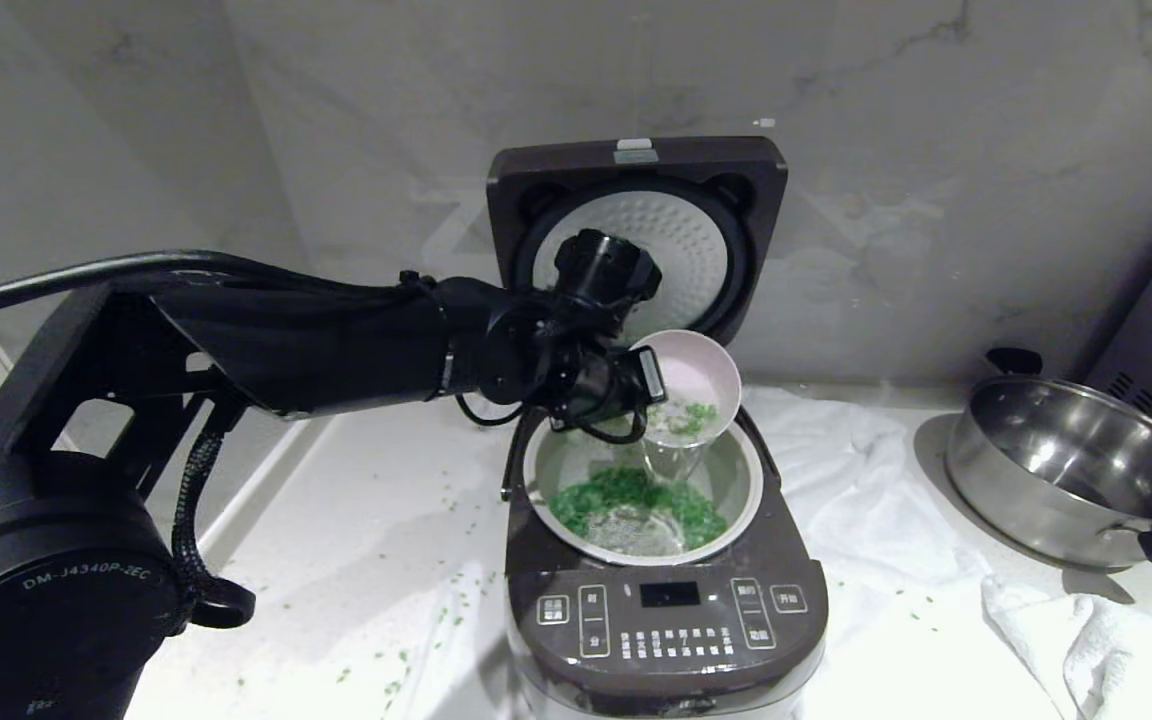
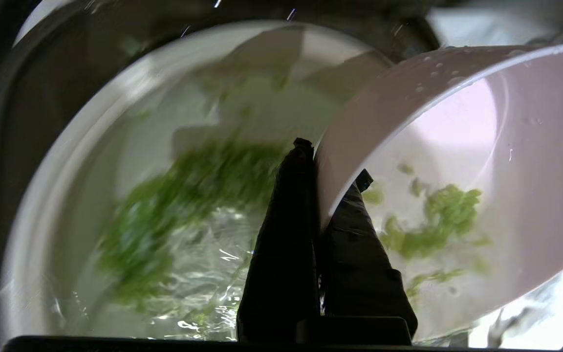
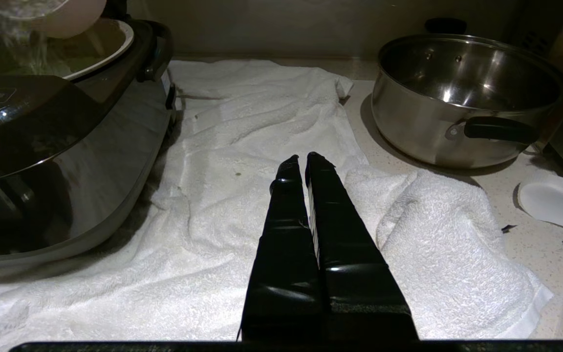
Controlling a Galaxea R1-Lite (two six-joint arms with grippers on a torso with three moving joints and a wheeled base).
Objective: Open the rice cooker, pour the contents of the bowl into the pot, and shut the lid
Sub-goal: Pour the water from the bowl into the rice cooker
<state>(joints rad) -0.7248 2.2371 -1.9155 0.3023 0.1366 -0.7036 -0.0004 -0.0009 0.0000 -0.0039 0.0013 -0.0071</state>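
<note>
The lid [image 1: 636, 225] is up; the left gripper [image 1: 648, 375], pinched tight on the tipped bowl [image 1: 693, 385], pours green bits [image 1: 681, 420] into the pot [image 1: 751, 480]; closing is left

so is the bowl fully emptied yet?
No: in the left wrist view a clump of green contents still clings inside the tilted bowl, held over the pot.

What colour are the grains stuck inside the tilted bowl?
Bright green grains, on the bowl's pale pink inside; clearest in the left wrist view.
</note>
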